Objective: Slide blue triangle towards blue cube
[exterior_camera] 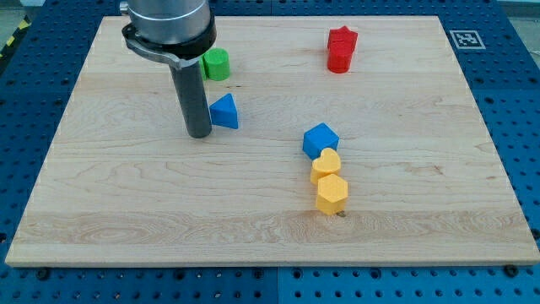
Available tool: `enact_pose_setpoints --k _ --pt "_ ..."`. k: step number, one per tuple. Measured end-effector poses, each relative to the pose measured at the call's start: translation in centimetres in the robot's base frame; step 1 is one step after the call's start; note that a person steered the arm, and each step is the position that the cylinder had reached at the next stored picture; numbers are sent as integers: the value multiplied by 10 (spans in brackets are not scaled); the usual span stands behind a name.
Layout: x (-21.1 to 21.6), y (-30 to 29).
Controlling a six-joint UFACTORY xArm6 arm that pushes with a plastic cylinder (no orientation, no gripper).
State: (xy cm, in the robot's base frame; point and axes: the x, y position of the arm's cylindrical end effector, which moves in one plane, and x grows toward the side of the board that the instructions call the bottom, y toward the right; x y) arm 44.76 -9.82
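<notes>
The blue triangle [225, 112] lies on the wooden board [126, 194], left of centre. The blue cube [320, 139] sits to its right and a little lower, near the board's middle. My tip [199, 133] rests on the board just left of the blue triangle, close to or touching its left edge. The dark rod rises from there to the arm's round body at the view's top.
A green block [217, 64] sits just above the blue triangle, partly behind the rod. A red star-like block [342, 48] is at the upper right. A yellow heart [326, 165] and a yellow hexagon [332, 194] lie right below the blue cube.
</notes>
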Motion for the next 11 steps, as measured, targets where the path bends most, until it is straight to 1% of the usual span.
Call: enact_pose_setpoints --k 1,2,3,4,5,7,8,9,10,11 --pt "0 44" --pt "0 52" --pt "0 49" --pt "0 -2" --pt "-20 -41" --pt "-23 25" --pt "-33 22" --pt "-30 69" --pt "-25 92" --pt "-25 98"
